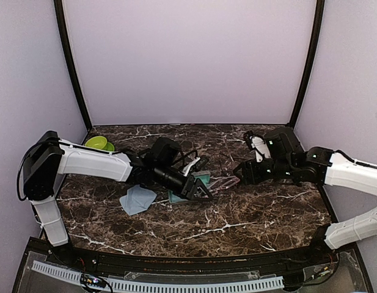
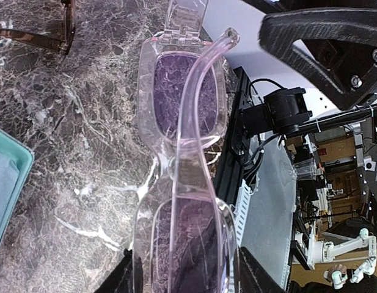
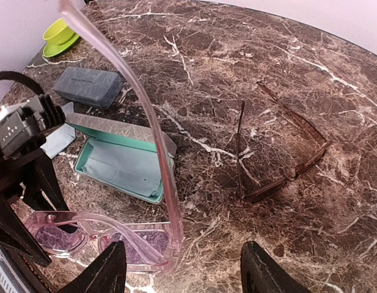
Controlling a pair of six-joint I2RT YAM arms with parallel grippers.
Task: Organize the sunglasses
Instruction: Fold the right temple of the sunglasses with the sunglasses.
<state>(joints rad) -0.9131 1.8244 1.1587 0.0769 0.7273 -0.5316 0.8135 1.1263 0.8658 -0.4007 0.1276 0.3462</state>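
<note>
Pink-framed, purple-lensed sunglasses (image 2: 182, 183), one temple unfolded, are pinched by the left gripper (image 2: 185, 278) just beside the open teal case (image 3: 115, 186). Right gripper (image 3: 185, 268) stands spread about that temple; brown sunglasses (image 3: 286, 177) lie unfolded farther off.

The pink translucent pair (image 2: 176, 165), purple-lensed, is gripped at its front, with one temple swung open. The dark brown pair (image 3: 280, 181) is laid unfolded, well apart.

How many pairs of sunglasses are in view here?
2. The pink sunglasses are in the left gripper; the brown sunglasses lie unfolded on the table. The closed grey case could hide another.
</note>
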